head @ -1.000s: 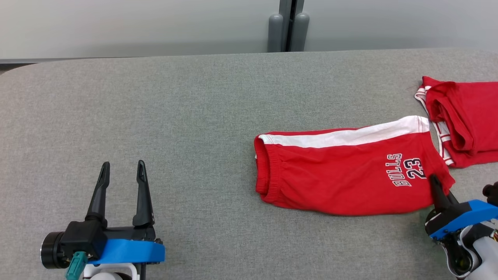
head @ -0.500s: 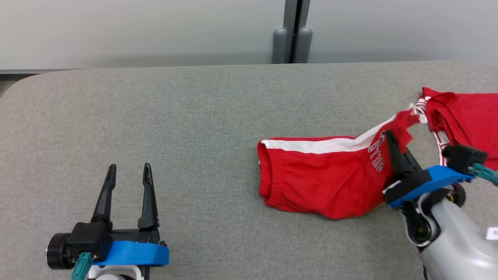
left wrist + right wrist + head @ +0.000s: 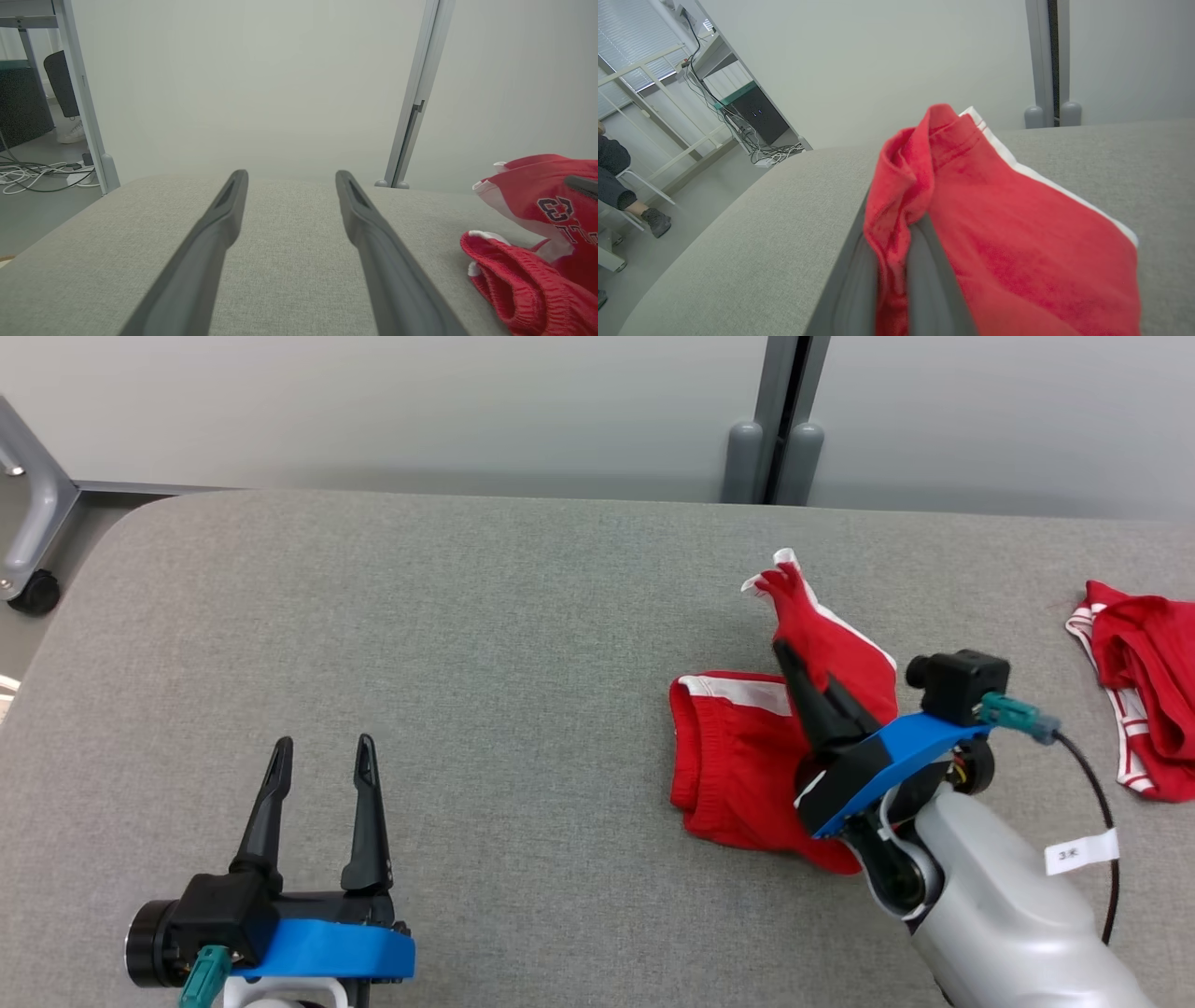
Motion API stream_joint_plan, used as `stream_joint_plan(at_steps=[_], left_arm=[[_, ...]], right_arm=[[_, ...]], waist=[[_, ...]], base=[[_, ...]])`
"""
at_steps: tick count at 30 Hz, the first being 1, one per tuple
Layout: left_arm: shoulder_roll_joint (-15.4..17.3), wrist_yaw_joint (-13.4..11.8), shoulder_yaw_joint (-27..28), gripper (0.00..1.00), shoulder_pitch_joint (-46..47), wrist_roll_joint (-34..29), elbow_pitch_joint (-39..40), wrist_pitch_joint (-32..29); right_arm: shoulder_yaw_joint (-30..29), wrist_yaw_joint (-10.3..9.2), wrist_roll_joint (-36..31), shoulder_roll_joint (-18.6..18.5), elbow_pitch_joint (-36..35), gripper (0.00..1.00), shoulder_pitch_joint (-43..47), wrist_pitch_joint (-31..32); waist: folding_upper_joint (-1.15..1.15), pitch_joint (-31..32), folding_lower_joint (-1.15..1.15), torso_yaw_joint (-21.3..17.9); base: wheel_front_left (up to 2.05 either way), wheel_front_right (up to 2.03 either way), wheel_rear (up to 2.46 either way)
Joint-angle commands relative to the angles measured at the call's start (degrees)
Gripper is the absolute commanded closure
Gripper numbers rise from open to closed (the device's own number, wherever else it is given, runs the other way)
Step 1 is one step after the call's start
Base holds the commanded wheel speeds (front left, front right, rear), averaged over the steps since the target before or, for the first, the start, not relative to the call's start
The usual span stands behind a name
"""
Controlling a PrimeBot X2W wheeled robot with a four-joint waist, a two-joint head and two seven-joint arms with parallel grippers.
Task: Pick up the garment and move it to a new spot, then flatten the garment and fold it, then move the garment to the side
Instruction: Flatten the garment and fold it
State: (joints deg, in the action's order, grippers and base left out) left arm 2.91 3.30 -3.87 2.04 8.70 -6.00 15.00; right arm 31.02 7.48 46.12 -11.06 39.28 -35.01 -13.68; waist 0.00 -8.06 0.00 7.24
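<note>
Garment (image 3: pixel 738 775) was recorded on the table (image 3: pixel 467 644), right of centre, with its right end held above the surface in the pinched right gripper (image 3: pixel 786 658). A second garment (image 3: pixel 1148 681) was noted farther right. Left gripper (image 3: pixel 324 747) was positioned near left, well apart.

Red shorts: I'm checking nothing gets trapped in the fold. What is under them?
The red shorts lie on the grey table, one end raised in the right gripper. Beneath the flat part, cloth hides everything.

Black jaws, blue mounts (image 3: pixel 887 761), pale forearm (image 3: pixel 999 915), black cable (image 3: pixel 1107 821)
</note>
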Motion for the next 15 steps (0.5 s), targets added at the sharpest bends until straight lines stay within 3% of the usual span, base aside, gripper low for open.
stream_joint_plan(at_steps=[1, 15], left_arm=[[0.0, -0.2, 0.0, 0.0, -0.5, 0.3, 0.1, 0.2], [0.0, -1.1, -0.4, 0.0, -0.8, 1.2, 0.7, 0.2]], right_arm=[[0.3, 0.03, -0.1, 0.1, 0.1, 1.0, 0.0, 0.0], [12.7, 0.03, -3.8, -0.9, -0.6, 1.0, 4.9, -1.1]], waist=[[0.0, 0.0, 0.0, 0.2], [0.0, -0.8, 0.0, 0.6]], base=[[0.0, 0.0, 0.0], [0.0, 0.0, 0.0]])
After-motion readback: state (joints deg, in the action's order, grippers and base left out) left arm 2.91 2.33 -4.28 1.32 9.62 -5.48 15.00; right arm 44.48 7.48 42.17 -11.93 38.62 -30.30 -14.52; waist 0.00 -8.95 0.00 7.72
